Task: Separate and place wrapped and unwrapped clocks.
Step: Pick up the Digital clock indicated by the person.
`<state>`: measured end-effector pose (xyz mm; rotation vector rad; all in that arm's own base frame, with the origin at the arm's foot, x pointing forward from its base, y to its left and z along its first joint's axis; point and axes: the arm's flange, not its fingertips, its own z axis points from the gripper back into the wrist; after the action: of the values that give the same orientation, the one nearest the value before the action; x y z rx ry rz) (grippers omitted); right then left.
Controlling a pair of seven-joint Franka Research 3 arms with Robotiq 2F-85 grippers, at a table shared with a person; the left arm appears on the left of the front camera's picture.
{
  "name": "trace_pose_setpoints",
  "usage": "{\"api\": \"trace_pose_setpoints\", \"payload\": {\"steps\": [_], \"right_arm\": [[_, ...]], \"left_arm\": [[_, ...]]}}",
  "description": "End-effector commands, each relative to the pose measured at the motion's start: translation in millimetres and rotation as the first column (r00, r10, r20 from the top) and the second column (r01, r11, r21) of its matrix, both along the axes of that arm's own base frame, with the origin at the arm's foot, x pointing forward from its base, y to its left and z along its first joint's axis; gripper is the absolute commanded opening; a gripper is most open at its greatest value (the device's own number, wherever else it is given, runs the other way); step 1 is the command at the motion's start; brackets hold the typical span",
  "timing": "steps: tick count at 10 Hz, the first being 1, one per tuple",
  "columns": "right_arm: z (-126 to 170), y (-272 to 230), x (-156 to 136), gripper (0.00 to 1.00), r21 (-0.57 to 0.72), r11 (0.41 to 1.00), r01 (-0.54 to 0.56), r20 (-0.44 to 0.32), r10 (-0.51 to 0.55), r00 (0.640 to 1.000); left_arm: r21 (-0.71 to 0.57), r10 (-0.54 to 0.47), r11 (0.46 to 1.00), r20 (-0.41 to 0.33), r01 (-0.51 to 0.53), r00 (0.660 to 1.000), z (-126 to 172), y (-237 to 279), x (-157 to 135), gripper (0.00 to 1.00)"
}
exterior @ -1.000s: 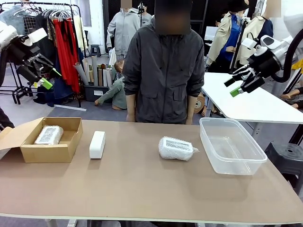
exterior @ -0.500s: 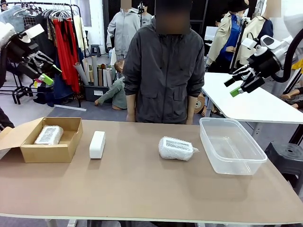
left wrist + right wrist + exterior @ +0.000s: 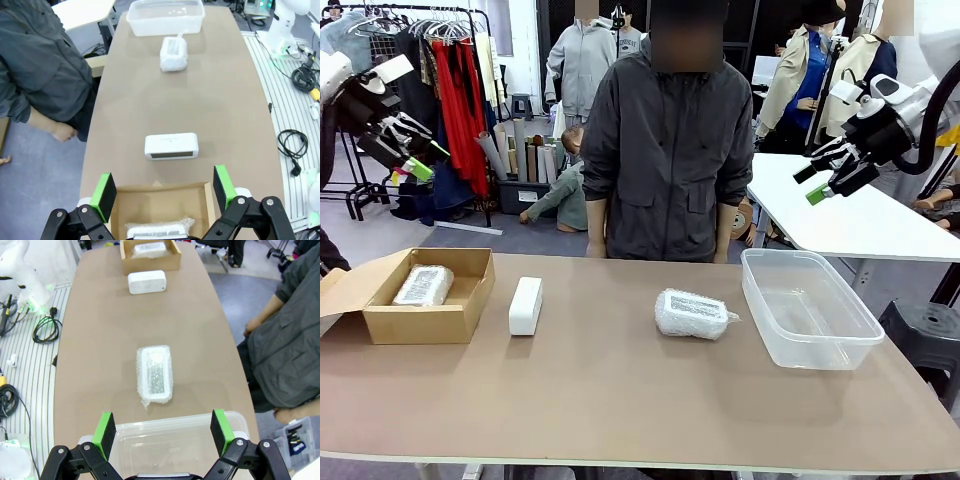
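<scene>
Your left gripper [image 3: 428,158] and right gripper [image 3: 811,184] hang wide open, empty; wrapped clock [image 3: 695,314] centre, white clock [image 3: 526,305] left beside box [image 3: 420,325].

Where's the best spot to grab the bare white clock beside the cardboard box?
Come from above, closing on the white clock at mid-length across its narrow width. Its long sides are parallel and free, with a gap to the cardboard box.

The tabletop [image 3: 620,400] appeared matt brown; the box [image 3: 415,325] was plain cardboard. The bare clock [image 3: 526,305] was smooth white plastic. The wrapped clock in the box [image 3: 423,285] and the wrapped clock on the table [image 3: 692,314] carried crinkly clear film. The tub [image 3: 825,357] was glossy transparent plastic.
</scene>
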<state>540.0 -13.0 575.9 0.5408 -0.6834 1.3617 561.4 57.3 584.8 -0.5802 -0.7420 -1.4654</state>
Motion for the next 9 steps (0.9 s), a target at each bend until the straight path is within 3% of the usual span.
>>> {"api": "trace_pose_setpoints", "payload": {"steps": [1,9], "right_arm": [[1.1,1.5,-0.1,1.0,0.0,1.0,-0.004,0.003,0.004,1.0],[1.1,1.5,-0.1,1.0,0.0,1.0,-0.004,0.003,0.004,1.0]], "left_arm": [[0.001,-0.019,1.0,0.02,0.019,1.0,2.7,0.2,-2.0,1.0],[0.001,-0.019,1.0,0.02,0.019,1.0,2.7,0.2,-2.0,1.0]]}}
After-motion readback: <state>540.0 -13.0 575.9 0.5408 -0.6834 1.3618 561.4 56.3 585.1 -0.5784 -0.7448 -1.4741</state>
